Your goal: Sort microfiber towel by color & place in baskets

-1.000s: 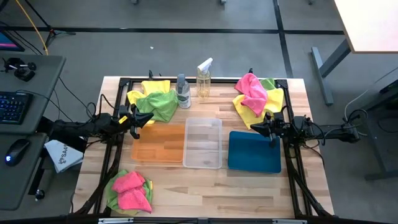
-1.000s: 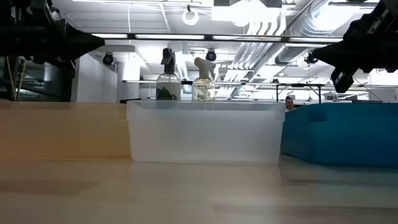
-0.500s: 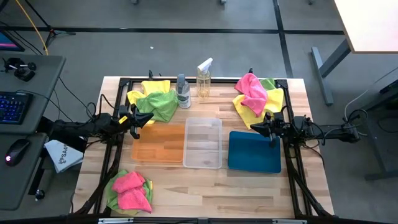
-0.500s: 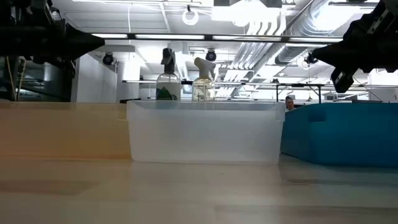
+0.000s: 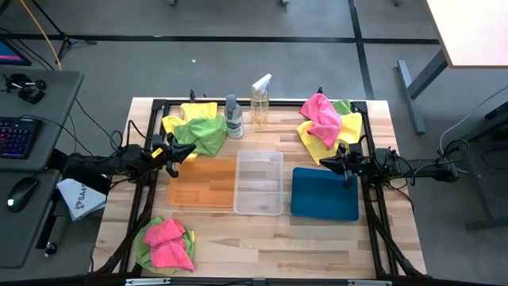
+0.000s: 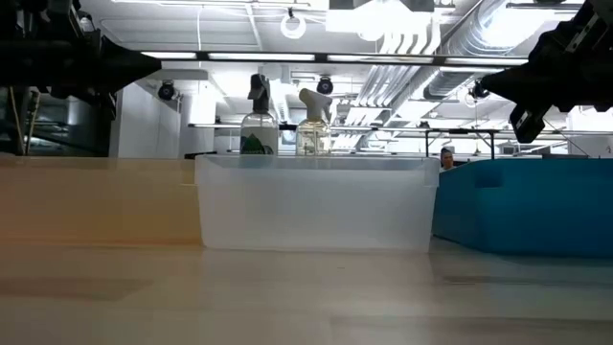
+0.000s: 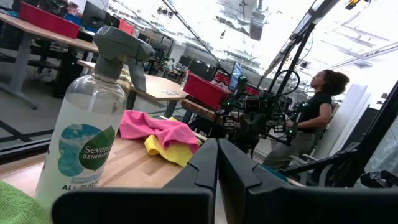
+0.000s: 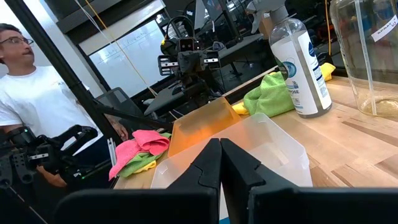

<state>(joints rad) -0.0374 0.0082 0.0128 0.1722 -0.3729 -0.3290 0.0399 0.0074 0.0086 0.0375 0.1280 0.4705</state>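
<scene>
Three baskets stand side by side mid-table: orange (image 5: 202, 184), clear (image 5: 259, 182), blue (image 5: 325, 193). Towels lie in three heaps: yellow and green at the far left (image 5: 196, 127), pink, yellow and green at the far right (image 5: 324, 123), pink on green at the near left (image 5: 167, 243). My left gripper (image 5: 190, 148) hovers shut and empty at the orange basket's far left corner. My right gripper (image 5: 325, 161) hovers shut and empty over the blue basket's far edge. Both grippers' fingertips meet in their wrist views (image 7: 217, 149) (image 8: 220, 149).
Two spray bottles (image 5: 233, 117) (image 5: 260, 99) stand at the far edge between the two far heaps. A person shows beyond the table in both wrist views (image 7: 314, 118) (image 8: 37, 93). Bare wood lies along the near edge, right of the near-left heap.
</scene>
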